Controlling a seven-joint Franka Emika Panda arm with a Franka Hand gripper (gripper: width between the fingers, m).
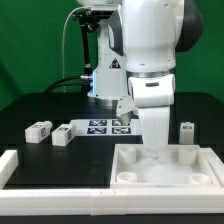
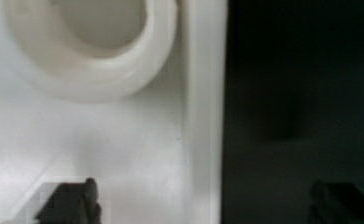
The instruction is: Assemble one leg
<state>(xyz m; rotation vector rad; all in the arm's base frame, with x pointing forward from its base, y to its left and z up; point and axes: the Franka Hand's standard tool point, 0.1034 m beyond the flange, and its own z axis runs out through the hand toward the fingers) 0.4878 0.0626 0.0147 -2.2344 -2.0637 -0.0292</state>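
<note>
Closest to the lens, a white rail (image 1: 50, 186) and a big white panel (image 1: 195, 165) are seen, with the gripper (image 1: 156, 152) lowered over the panel.

At 8 o'clock in the exterior view the rail is bent round a corner. Towards 9 o'clock, a first leg (image 1: 40, 128) is laid on the dark table (image 1: 30, 105), and a second leg (image 1: 63, 135) is set askew just beside it. The marker board (image 1: 105, 126) is found near the centre. The panel is placed at 5 o'clock, and a third leg (image 1: 187, 130) is laid flat at 3 o'clock, just behind it. In the wrist view the gripper (image 2: 207, 203) is shown with jaws spread wide. Nothing is held, and the panel's edge (image 2: 200, 120) and a round socket (image 2: 99, 40) are seen beyond the dark fingertips (image 2: 69, 200).
</note>
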